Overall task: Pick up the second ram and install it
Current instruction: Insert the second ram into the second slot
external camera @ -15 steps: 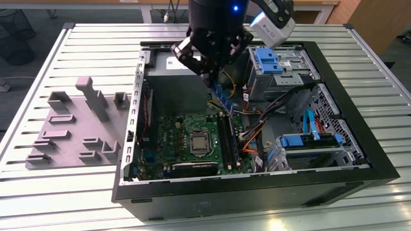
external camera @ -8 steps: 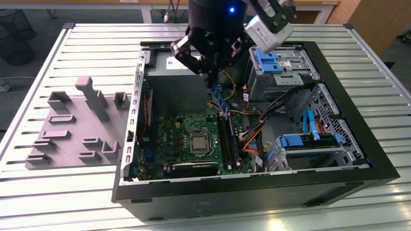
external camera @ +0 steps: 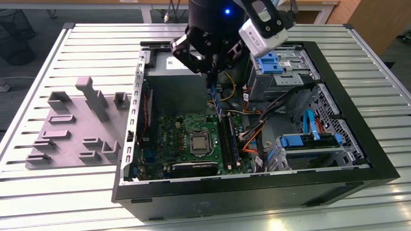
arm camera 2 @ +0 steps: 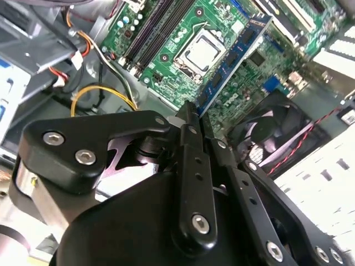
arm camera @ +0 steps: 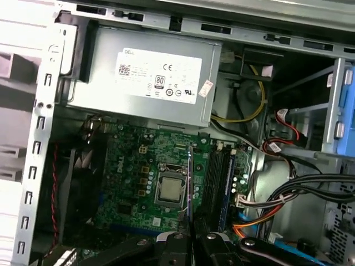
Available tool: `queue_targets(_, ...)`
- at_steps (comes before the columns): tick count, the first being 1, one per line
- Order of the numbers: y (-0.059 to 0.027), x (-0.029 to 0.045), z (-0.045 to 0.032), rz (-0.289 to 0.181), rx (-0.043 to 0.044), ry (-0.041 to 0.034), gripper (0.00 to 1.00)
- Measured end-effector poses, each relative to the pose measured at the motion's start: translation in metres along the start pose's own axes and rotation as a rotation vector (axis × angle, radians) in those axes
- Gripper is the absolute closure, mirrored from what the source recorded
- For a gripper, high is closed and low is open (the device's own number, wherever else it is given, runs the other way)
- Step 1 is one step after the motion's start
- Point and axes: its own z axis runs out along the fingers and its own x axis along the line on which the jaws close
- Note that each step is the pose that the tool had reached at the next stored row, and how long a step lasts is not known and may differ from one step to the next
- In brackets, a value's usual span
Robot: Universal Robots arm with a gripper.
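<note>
My gripper (external camera: 211, 73) hangs over the open computer case (external camera: 257, 192), shut on the second ram (external camera: 218, 103). The ram is a thin blue-green board that points down from the fingers toward the motherboard (external camera: 173, 134). In the second wrist view the ram (arm camera 2: 233, 61) runs out from the closed fingertips (arm camera 2: 191, 113), its black chips showing, above the processor socket (arm camera 2: 202, 50). The first wrist view shows the ram (arm camera: 190, 183) edge-on, held clear of the board just beside the long black memory slots (arm camera: 217, 177). Those same slots (external camera: 231, 142) lie below the ram's lower end.
A grey power supply (arm camera: 144, 83) fills the case's far end. Blue drive brackets (external camera: 308, 139) and bundled cables (external camera: 257, 130) crowd the exterior view's right. A black fan (arm camera 2: 272, 122) sits beside the motherboard. A grey parts fixture (external camera: 77, 125) rests on the slatted table (external camera: 57, 192).
</note>
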Motion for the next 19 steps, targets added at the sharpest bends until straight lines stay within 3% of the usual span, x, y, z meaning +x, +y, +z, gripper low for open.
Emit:
queue_targets(3, 0.0000, 0.0000, 0.0003, 0.049, 0.0001, -0.0003, 0.86)
queue_targets(9, -0.0001, -0.0007, 0.0007, 0.054, 0.0007, -0.0006, 0.86)
queue_targets(19, -0.0021, -0.0162, 0.0138, 0.080, 0.0010, -0.0006, 0.86)
